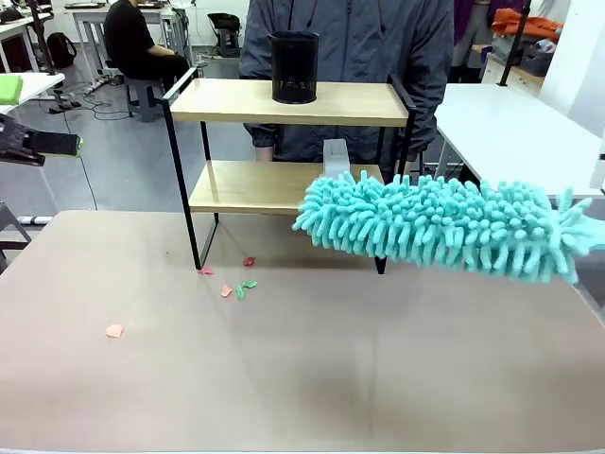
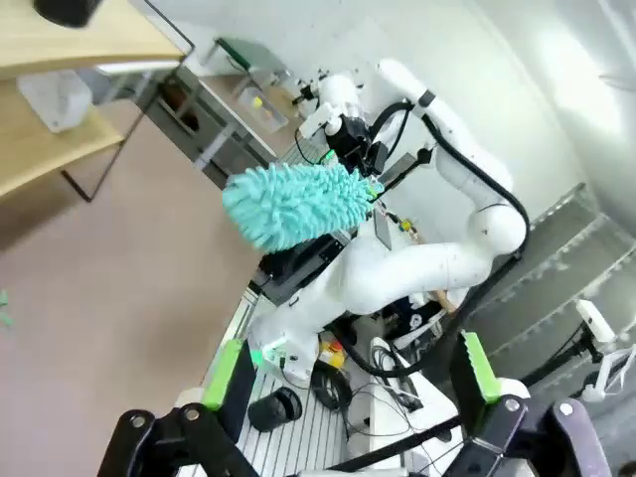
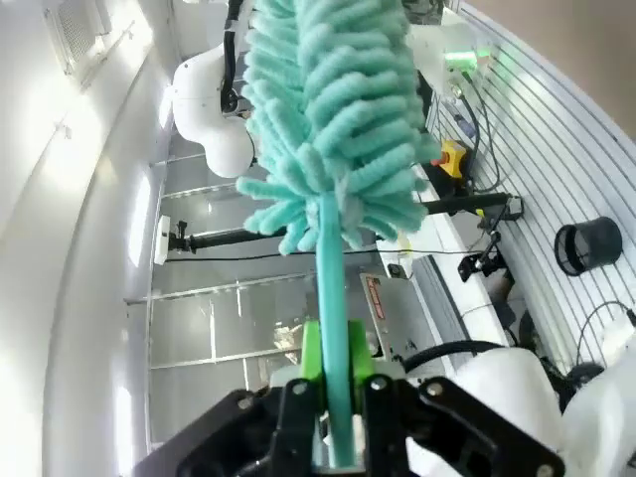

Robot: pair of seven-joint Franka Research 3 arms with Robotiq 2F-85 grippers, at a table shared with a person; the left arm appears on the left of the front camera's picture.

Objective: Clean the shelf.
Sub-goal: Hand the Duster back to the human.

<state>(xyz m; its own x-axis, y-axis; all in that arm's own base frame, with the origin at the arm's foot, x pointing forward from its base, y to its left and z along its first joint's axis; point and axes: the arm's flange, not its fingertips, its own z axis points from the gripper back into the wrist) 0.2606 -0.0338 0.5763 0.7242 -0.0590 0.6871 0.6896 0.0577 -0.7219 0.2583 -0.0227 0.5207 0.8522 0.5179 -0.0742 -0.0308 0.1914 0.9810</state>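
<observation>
Up close the tan surface (image 1: 331, 378) was mostly bare. One pink scrap (image 1: 113, 330) lay by itself on the left. A small cluster of scraps (image 1: 227, 290), pink plus two green, sat farther back near the left front leg of the shelf (image 1: 284, 102).

The left hand (image 1: 66, 144) hung at the left edge, above the surface and well apart from the shelf. Its own wrist view had the left hand (image 2: 350, 373) with fingers spread wide and nothing between them.

A fluffy teal duster (image 1: 444, 225) hung in from the right, above the surface and in front of the shelf. It covered the right end of the lower board and most of the right front leg. Couldn't tell if it touched the board.

The right wrist view gave the grip itself: the right hand (image 3: 336, 368) clamped tight on the duster's thin teal handle (image 3: 333, 288). The left wrist view showed the white right arm (image 2: 467, 179) from the side, with the shelf in the upper left corner.

The shelf stood at the far side of the surface. A black mesh cup (image 1: 294, 67) sat on the top board and a clear box (image 1: 336, 156) on the lower one, partly behind the duster.

A person in a grey jacket (image 1: 350, 38) stood right behind the shelf. Beyond were grey floor, a white table (image 1: 510, 123) on the right and a seated person (image 1: 142, 43) far left.
</observation>
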